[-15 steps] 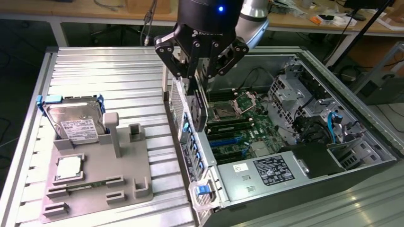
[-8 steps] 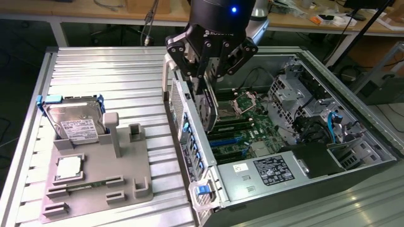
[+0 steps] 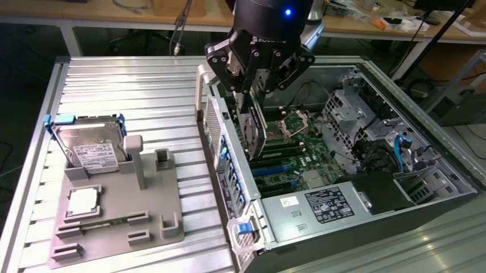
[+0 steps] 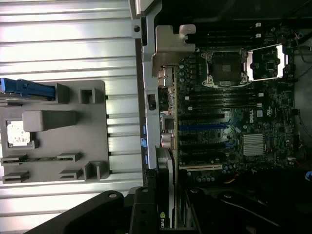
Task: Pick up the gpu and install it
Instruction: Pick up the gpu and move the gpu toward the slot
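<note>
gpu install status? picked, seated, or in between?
Done: the gpu is off the gray fixture and inside the open case. In hand: the gripper is shut on the card's top edge and holds it edge-down over the motherboard slots. Left: seating. The card's lower edge looks to be above the slots, not pushed in, and it is not yet released.

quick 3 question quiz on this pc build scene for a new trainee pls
1. True or false: the claw grips the gpu on edge above the open computer case.
2. Where does the hard drive stand? A) in the grey holder beside the case B) inside the case C) on the floor
3. What colour are the rails on the hard drive?

Key: 1 true; 2 A; 3 blue
</note>
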Robot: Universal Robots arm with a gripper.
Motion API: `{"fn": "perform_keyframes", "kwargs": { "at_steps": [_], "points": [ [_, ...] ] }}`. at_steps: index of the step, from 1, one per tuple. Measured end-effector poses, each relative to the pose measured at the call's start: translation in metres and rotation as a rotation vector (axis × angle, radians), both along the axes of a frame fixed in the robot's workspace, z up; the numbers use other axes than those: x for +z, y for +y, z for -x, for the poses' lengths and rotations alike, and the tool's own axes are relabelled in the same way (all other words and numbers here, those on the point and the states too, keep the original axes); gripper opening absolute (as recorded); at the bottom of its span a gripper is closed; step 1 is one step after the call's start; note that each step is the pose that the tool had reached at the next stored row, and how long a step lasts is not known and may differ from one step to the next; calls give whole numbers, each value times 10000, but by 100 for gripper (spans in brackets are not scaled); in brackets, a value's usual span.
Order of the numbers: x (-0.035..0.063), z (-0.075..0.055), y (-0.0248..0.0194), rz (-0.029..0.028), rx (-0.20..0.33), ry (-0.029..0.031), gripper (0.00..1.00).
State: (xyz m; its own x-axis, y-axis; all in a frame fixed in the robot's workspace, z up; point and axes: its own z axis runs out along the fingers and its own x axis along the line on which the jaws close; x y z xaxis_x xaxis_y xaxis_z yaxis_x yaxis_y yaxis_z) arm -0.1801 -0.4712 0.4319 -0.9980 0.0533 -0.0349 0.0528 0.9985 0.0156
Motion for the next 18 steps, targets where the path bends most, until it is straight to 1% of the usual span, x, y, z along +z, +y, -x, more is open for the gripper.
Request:
{"fn": "perform_keyframes", "kwargs": {
  "at_steps": [18],
  "points": [
    [0,-355,0,-1,0,2,27]
  ]
}}
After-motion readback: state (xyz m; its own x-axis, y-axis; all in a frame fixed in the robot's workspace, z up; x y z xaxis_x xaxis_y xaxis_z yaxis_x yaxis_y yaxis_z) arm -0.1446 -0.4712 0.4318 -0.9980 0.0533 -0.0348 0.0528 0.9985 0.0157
